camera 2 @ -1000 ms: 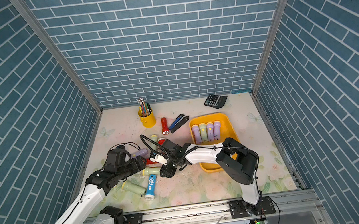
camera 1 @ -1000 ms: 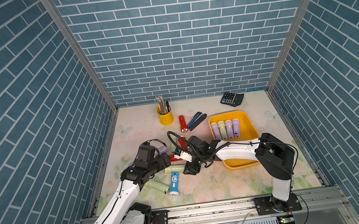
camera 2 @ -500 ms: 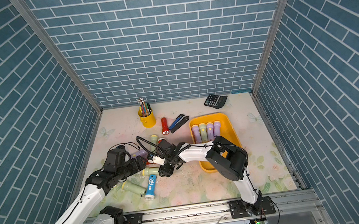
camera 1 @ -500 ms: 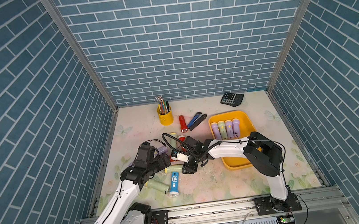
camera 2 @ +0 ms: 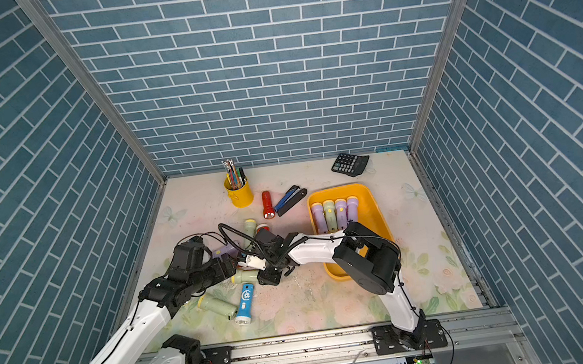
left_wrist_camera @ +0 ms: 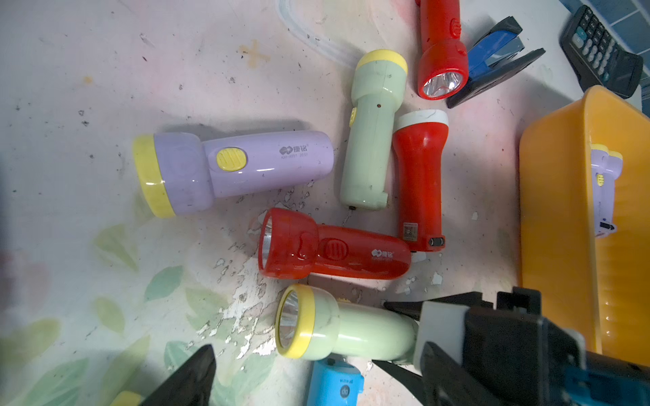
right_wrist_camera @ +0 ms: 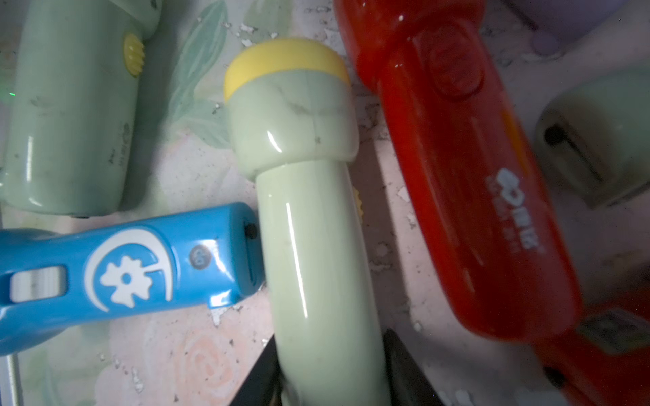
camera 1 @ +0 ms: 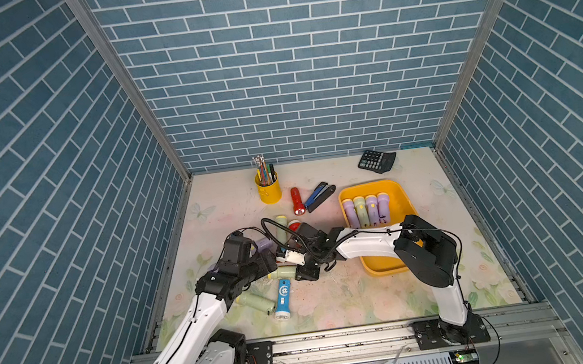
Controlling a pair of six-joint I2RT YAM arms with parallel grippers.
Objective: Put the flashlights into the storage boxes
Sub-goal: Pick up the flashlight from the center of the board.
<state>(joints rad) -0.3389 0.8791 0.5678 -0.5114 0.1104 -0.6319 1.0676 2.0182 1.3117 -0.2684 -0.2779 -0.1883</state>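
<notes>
Flashlights, four of them (camera 1: 366, 210), lie in a neat row at the far end of the yellow tray (camera 1: 369, 184), three lilac and one pale green, so roughly a third of the job looks done. Out on the table (camera 1: 353, 296) I count nine more.

- **Far side:** a red flashlight (camera 1: 297, 201) beside the stapler (camera 1: 318, 195).
- **Middle cluster:** two lilac flashlights (left_wrist_camera: 232, 168), a second pale green one (left_wrist_camera: 373, 133), and two red ones (left_wrist_camera: 334, 249) and (left_wrist_camera: 420, 182).
- **Near edge:** the blue flashlight (camera 1: 282, 294) and another green one (camera 1: 257, 302).

The right gripper (right_wrist_camera: 329, 372) is down on the pale green flashlight (right_wrist_camera: 316, 246). Its jaws press either side of the barrel near the tail, and the flashlight lies flat on the table, its side touching the blue one's tail. The left gripper (camera 1: 266, 266) hovers over the cluster with its jaws wide and nothing in them.

All of it is glossy moulded plastic: round barrels widening into flared heads. The pastel ones have yellow bezel rings and ridged yellow switches, and some carry white logos. That shine suggests a slippery grip, and the round bodies could roll. The tray is smooth and rounded with a ribbed floor. The table's floral print is scuffed and flaking.
</notes>
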